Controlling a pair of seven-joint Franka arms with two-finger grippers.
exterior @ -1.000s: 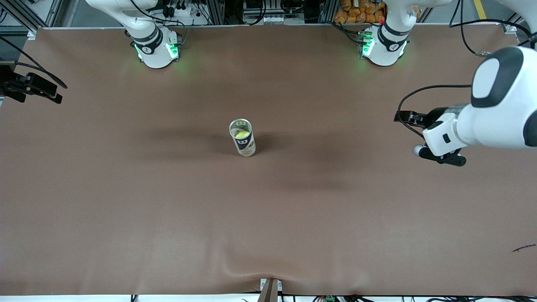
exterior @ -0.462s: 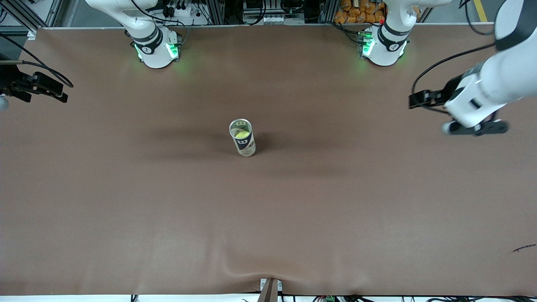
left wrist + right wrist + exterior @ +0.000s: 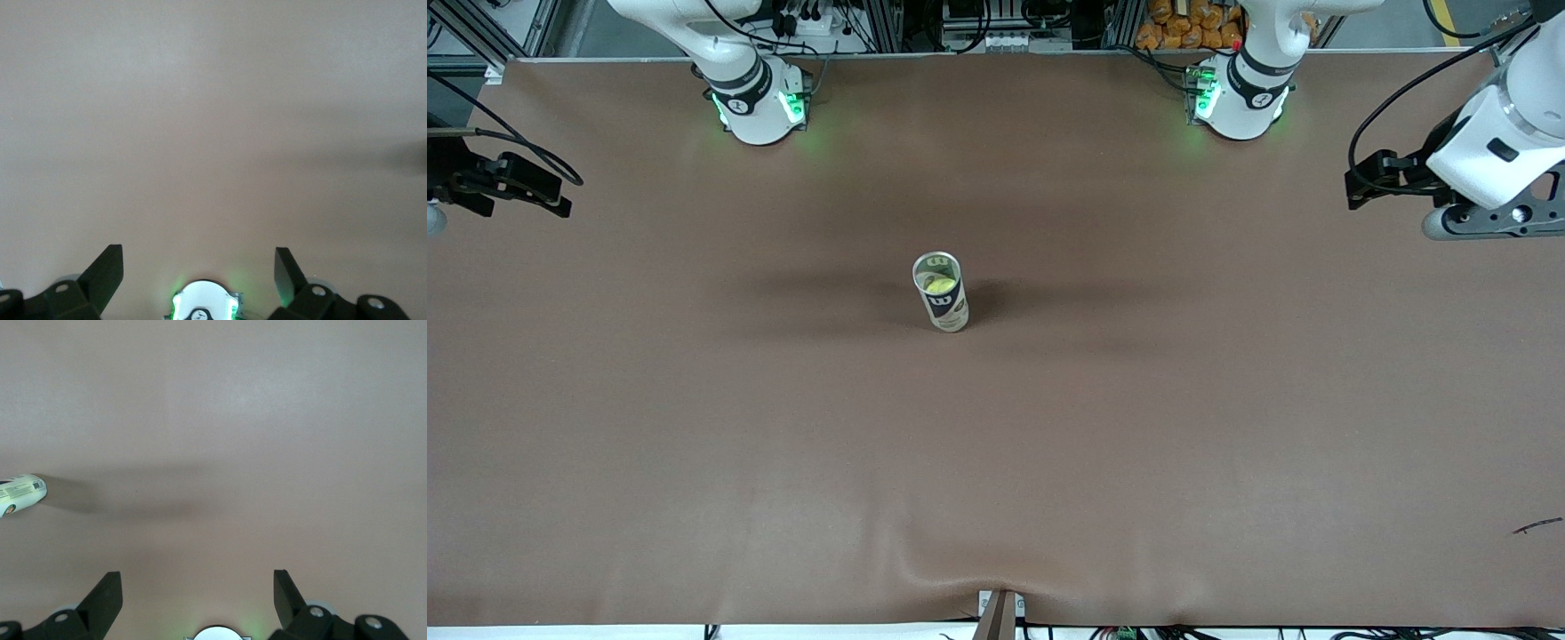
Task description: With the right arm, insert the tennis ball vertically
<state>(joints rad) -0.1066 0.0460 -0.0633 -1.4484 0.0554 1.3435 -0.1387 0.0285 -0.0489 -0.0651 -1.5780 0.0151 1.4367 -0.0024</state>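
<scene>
Standing upright mid-tabletop [image 3: 694, 427]: can [image 3: 941, 292], tennis ball [image 3: 939, 285] inside. Left hand [image 3: 199, 267] spread, over the left arm's end edge. Right hand [image 3: 197, 585] spread, empty, at the right arm's end edge.

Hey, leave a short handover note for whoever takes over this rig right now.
Left gripper: open, holds nothing, over the left arm's end of the table.
Right gripper: open, holds nothing, at the right arm's end.
Tennis ball can: upright mid-table, open top.
Tennis ball: inside the can.
Done: ball inserted.
Left: nothing visible; both arms wait clear of the can.
</scene>
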